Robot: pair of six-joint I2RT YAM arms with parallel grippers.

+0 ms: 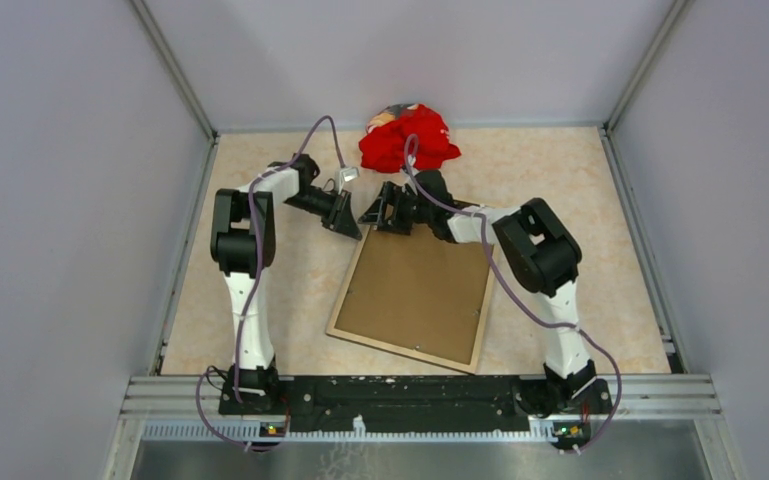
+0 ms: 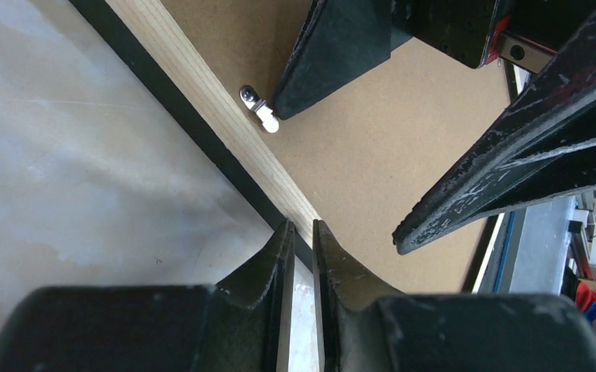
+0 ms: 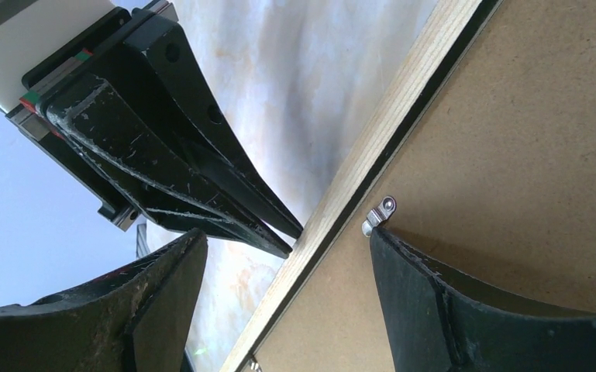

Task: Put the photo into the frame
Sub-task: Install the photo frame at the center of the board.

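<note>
Thin rectangular frame is showing pale bare wood with visible grain on its back and matt black on the outer edge. Plain brown hardboard backing sheet is looking matt and finely fibrous. Small turn clip is reading as shiny metal; in the left wrist view its tip is looking like white plastic. Left end effector and right end effector are showing black plastic fingers, semi-matt, scratched and scuffed whitish. Beige marble-pattern desk is looking smooth with a slight sheen. Crumpled red cloth is looking soft and matt. Near-edge rail is reading as silvery metal.
</note>
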